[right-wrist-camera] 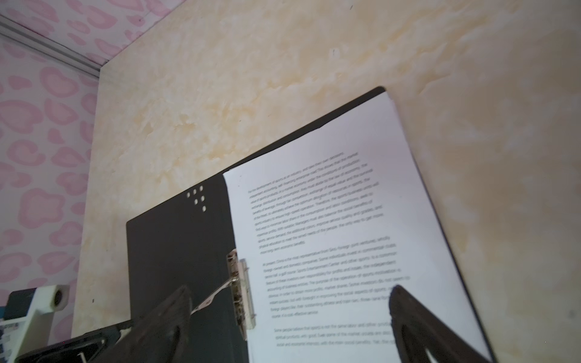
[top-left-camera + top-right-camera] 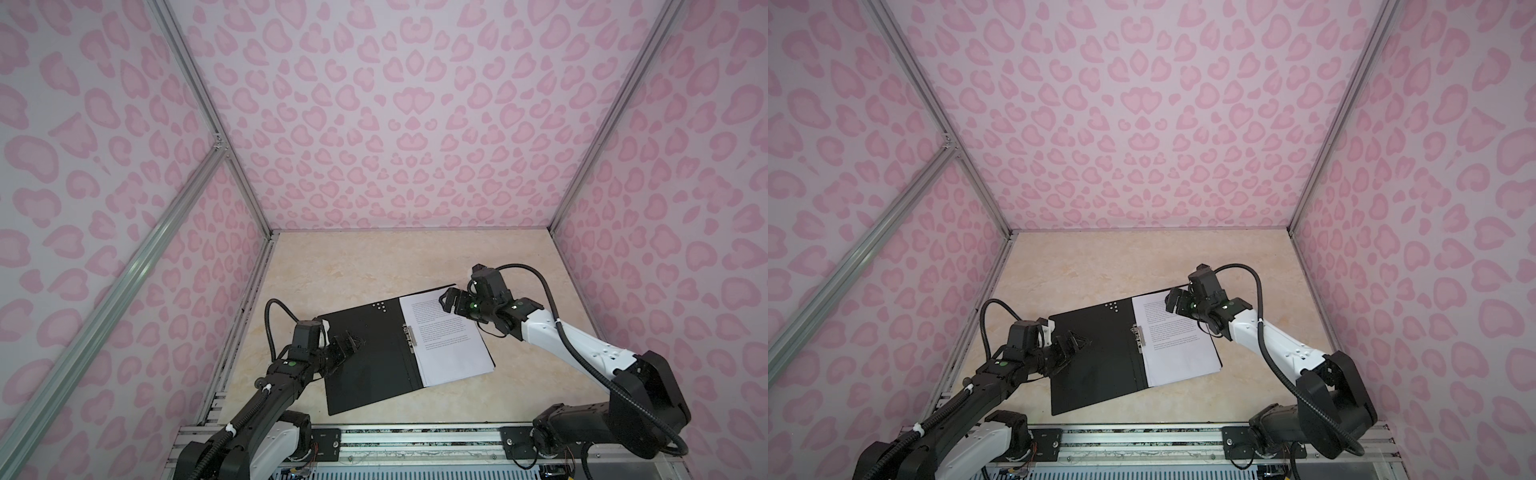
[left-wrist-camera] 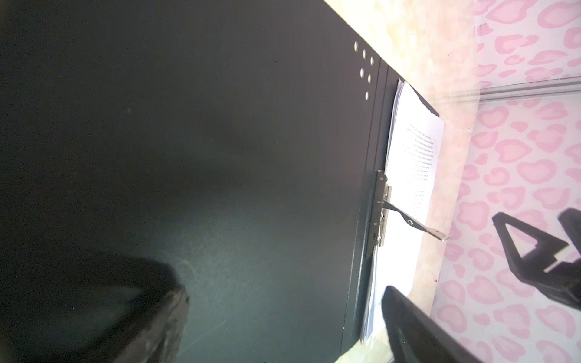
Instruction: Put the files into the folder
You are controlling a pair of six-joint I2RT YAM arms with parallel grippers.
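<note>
The files (image 2: 451,345) lie in the open folder (image 2: 365,370), just beside its raised metal clip (image 2: 410,337). Your left gripper (image 2: 353,341) and right gripper (image 2: 446,302) hang spread, holding nothing; press the clip flat squarely, without dragging sheets.

The folder (image 2: 365,361) lies open and flat on the marbled table (image 2: 353,266), black inside facing up. The files (image 2: 453,345) sit as a stack of printed white sheets on its right half, beside the metal clip (image 2: 409,337) at the spine. The left gripper (image 2: 355,341) is over the left flap. The right gripper (image 2: 449,303) is over the stack's far corner. Pink spotted walls (image 2: 395,124) stand all round.
</note>
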